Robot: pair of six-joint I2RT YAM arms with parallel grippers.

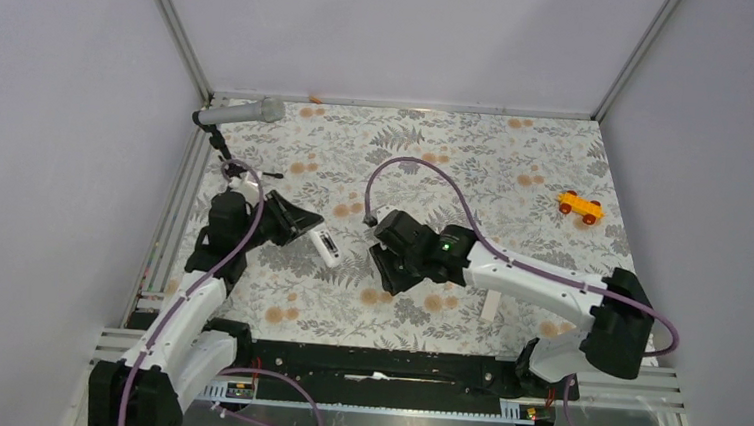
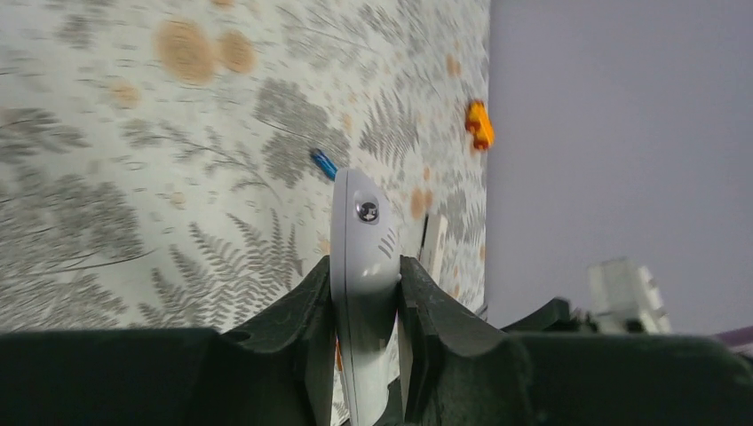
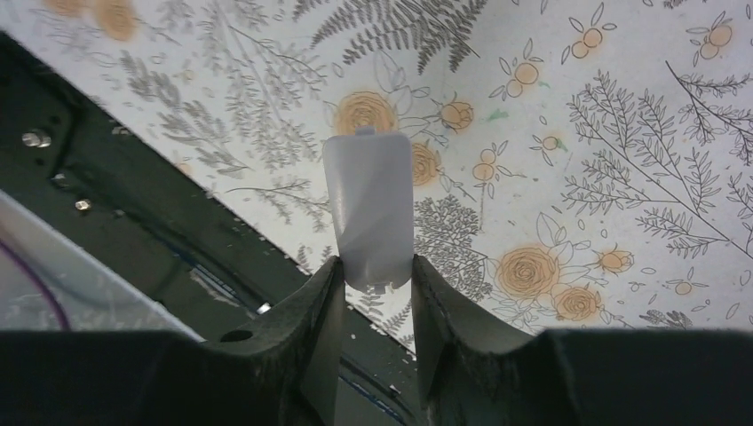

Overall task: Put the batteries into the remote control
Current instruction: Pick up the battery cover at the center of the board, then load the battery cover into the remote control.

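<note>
— Table (image 1: 517, 163) first: what covers it?
— A cloth printed with grey ferns and orange flowers, with pale panels on three sides.
— The arms?
— The left arm (image 1: 181, 310) rises from the near left and bends inward. The right arm (image 1: 539, 279) stretches leftward from the near right. Their wrists face each other near the middle of the cloth, not touching.
— Anything big lying about?
— A grey cylinder (image 1: 240, 113) at the far left corner, well apart from both.
— Where is the remote control (image 2: 360, 235)?
— In the left gripper (image 2: 364, 271), whose fingers are drawn in narrow against its sides. The handset stands on edge between them, its free end jutting toward the right arm. It clears the cloth.
— Next down?
— A white strip (image 1: 492, 306) on the cloth just beside the right forearm.
— And the right gripper (image 3: 373, 271)?
— Narrow too, pinching the near end of a white cover (image 3: 367, 209). The cover is flat with rounded corners and has a small tab at its far end.
— Smaller still?
— An orange toy car (image 1: 580, 206) sits far right, well apart. The blue battery (image 2: 323, 164) lies on the cloth just past the remote's tip, in neither gripper.
</note>
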